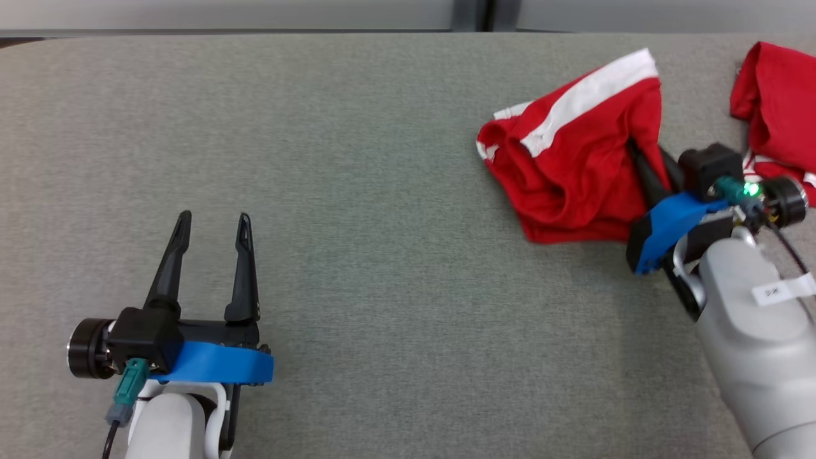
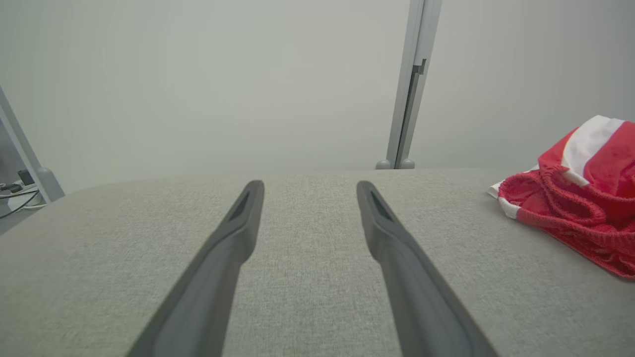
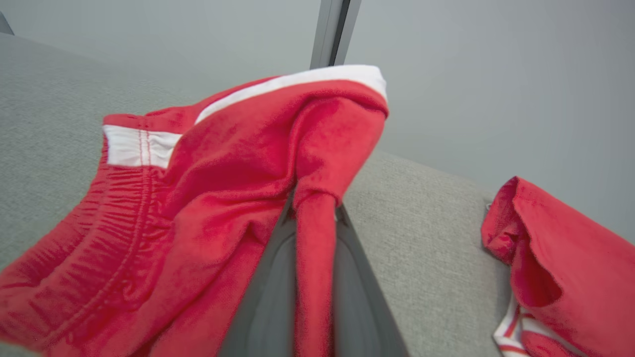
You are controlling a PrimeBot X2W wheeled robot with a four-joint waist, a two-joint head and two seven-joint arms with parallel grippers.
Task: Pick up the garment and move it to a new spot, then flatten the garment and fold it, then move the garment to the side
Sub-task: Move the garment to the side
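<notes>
The garment (image 1: 574, 159) is a crumpled red piece with white stripes, lying at the right of the grey table (image 1: 382, 191). My right gripper (image 1: 644, 162) is shut on a fold of the garment (image 3: 223, 188); red cloth runs down between its two fingers (image 3: 270, 297), and the cloth is raised into a peak above them. Far to the left, my left gripper (image 1: 213, 223) is held open above the table with nothing between its fingers (image 2: 228, 238). From the left wrist the garment (image 2: 580, 198) lies off to the right.
A second red cloth (image 1: 778, 102) with white trim lies at the table's right edge, also beside the held garment as the second red cloth (image 3: 560, 267). A grey wall with a vertical post (image 2: 409, 99) stands behind the table.
</notes>
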